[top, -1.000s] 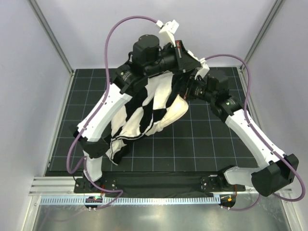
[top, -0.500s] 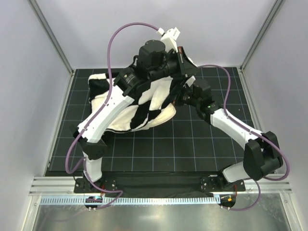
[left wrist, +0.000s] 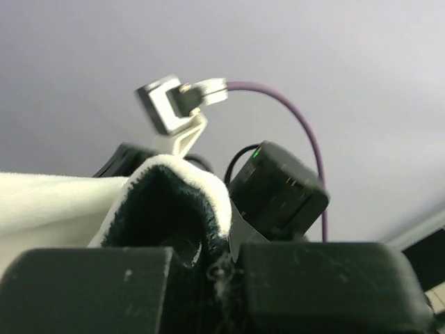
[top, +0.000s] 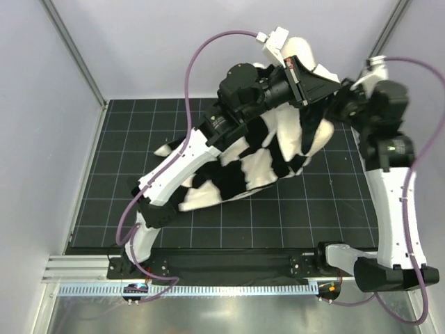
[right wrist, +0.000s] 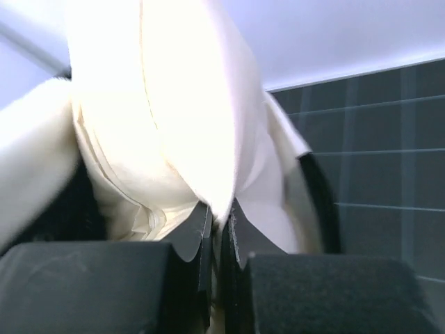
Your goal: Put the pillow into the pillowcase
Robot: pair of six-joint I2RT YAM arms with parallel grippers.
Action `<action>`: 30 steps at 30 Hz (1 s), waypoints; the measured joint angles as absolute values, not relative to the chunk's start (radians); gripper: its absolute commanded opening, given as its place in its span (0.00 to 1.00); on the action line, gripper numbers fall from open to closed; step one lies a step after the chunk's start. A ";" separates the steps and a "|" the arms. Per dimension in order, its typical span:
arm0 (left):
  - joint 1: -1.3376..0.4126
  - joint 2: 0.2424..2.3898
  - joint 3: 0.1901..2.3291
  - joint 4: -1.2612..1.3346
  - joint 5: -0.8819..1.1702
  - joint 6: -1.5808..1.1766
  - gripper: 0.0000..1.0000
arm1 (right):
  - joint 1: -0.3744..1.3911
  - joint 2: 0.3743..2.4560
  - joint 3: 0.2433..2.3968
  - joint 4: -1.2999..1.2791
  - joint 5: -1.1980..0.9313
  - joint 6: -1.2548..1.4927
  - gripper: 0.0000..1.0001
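**A:** Where is the case, and what holds it?

**B:** Seen from above, the checked case hangs in the air from the upper right of the frame down toward the centre, above the dark gridded table. We cannot pick out the pillow among the white squares, so we judge it sits inside the bundle. The left gripper is clamped on a black plush fold. The right gripper is pinched tight on thin cream cloth, which we take for the case's edge.

**A:** What could go wrong?

**B:** Both holds are small pinches of cloth. A hard shake could pull an edge free and spill the pillow. The two wrists sit close together and might knock.

**A:** And room to move?

**B:** The right arm is crowded against the corner post at upper right. A purple cable loops above. We see more space leftward, over the table.
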State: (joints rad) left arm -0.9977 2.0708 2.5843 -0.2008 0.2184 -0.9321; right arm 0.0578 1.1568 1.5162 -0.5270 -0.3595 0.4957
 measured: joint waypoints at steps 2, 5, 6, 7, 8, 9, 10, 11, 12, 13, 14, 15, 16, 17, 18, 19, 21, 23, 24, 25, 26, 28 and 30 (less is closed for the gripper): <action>-1.006 2.078 2.582 -0.146 0.236 -0.965 0.00 | -0.017 1.166 1.672 -0.672 -0.336 0.461 0.04; -0.985 2.006 2.474 -0.035 0.255 -1.017 0.00 | -0.038 1.194 1.859 -0.781 -0.319 0.439 0.04; -0.967 1.960 2.404 0.004 0.264 -1.042 0.01 | -0.038 1.194 1.893 -0.787 -0.329 0.442 0.04; -0.948 1.912 2.334 0.041 0.273 -1.062 0.01 | -0.038 1.188 1.904 -0.779 -0.346 0.455 0.04; -0.911 1.847 2.244 0.079 0.289 -1.093 0.00 | -0.039 1.178 1.902 -0.763 -0.370 0.476 0.04; -0.871 1.787 2.162 0.112 0.298 -1.120 0.00 | -0.036 1.169 1.885 -0.734 -0.393 0.497 0.04; -0.823 1.728 2.080 0.148 0.307 -1.145 0.00 | -0.031 1.162 1.856 -0.700 -0.416 0.521 0.04; -0.773 1.663 1.987 0.181 0.316 -1.163 0.00 | -0.017 1.158 1.828 -0.667 -0.431 0.538 0.04; -0.725 1.604 1.899 0.196 0.323 -1.180 0.00 | 0.012 1.155 1.798 -0.636 -0.443 0.554 0.04; -0.677 1.552 1.810 0.217 0.327 -1.197 0.01 | 0.049 1.154 1.766 -0.607 -0.452 0.562 0.04; -0.636 1.496 1.710 0.245 0.336 -1.205 0.00 | 0.090 1.156 1.734 -0.587 -0.455 0.566 0.04; -0.604 1.445 1.615 0.249 0.346 -1.209 0.00 | 0.135 1.162 1.699 -0.577 -0.451 0.564 0.04; -0.577 1.402 1.527 0.250 0.358 -1.205 0.00 | 0.184 1.170 1.659 -0.570 -0.443 0.559 0.04; -0.553 1.359 1.439 0.253 0.369 -1.194 0.00 | 0.225 1.184 1.617 -0.569 -0.432 0.555 0.04; -0.535 1.321 1.359 0.231 0.380 -1.181 0.00 | 0.251 1.193 1.586 -0.570 -0.422 0.551 0.04; -0.517 1.293 1.289 0.205 0.388 -1.164 0.00 | 0.287 1.219 1.542 -0.566 -0.411 0.546 0.04; -0.487 1.246 1.156 0.171 0.394 -1.113 0.00 | 0.346 1.282 1.457 -0.539 -0.397 0.543 0.04; -0.452 1.192 1.009 0.122 0.390 -1.055 0.00 | 0.421 1.349 1.400 -0.511 -0.383 0.539 0.04; -0.436 1.160 0.934 0.096 0.384 -1.022 0.00 | 0.458 1.375 1.382 -0.496 -0.373 0.534 0.06; -0.421 1.129 0.871 0.054 0.372 -0.990 0.00 | 0.496 1.395 1.370 -0.485 -0.366 0.527 0.08; -0.408 1.098 0.826 0.002 0.356 -0.955 0.00 | 0.535 1.409 1.367 -0.480 -0.361 0.519 0.26; -0.396 1.045 0.787 -0.096 0.318 -0.893 0.00 | 0.599 1.421 1.367 -0.478 -0.356 0.505 0.54; -0.396 0.989 0.785 -0.165 0.279 -0.838 0.00 | 0.635 1.419 1.367 -0.474 -0.353 0.489 0.74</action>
State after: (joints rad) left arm -0.3962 0.9894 0.7853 -0.1650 0.2790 -0.8375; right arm 0.6350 1.4193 1.3666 -0.4744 -0.3534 0.4892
